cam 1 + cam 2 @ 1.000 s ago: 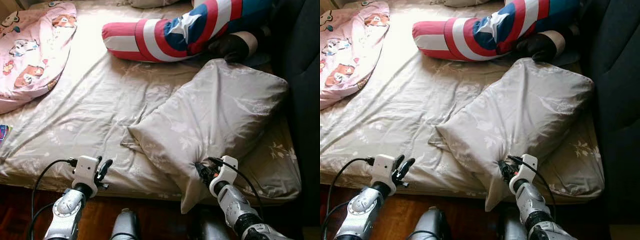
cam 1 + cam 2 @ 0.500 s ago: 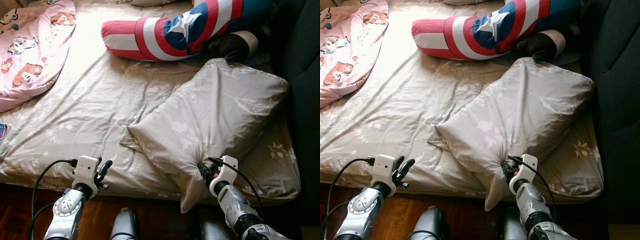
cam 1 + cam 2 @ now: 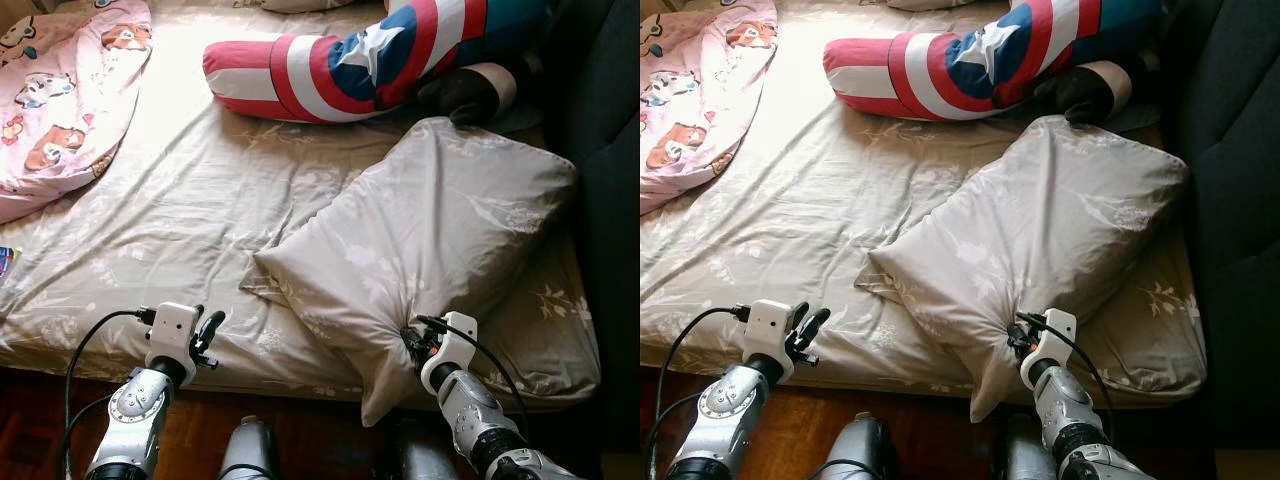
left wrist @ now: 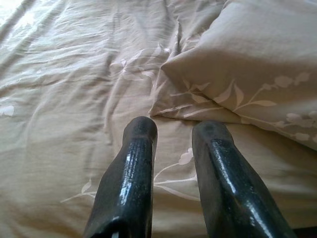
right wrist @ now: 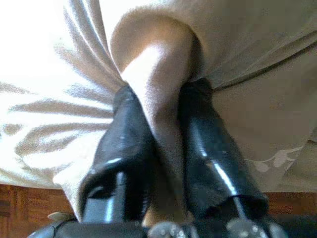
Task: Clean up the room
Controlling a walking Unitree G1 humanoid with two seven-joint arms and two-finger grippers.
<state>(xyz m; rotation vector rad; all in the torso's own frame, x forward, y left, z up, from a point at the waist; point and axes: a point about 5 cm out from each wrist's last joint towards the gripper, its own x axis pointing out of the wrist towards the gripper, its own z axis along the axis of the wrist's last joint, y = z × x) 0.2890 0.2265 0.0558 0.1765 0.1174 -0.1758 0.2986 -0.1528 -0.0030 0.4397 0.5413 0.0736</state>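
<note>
Right gripper (image 5: 158,114) pinching pillow (image 3: 430,230) corner, lower right – pillow askew on bed (image 3: 170,220). Left gripper (image 4: 173,134) parted, empty. Tidying barely begun.

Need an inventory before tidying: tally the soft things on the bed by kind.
Beige pillows, one pinched by the right tool: 2
Red, white and blue star-patterned plush bolster: 1
Pink cartoon-print quilt: 1
Total: 4

Likely a home bedroom: a sheeted bed (image 3: 180,210) with a pillow (image 3: 430,240), cartoon quilt (image 3: 60,100), wooden floor (image 3: 40,420).
</note>
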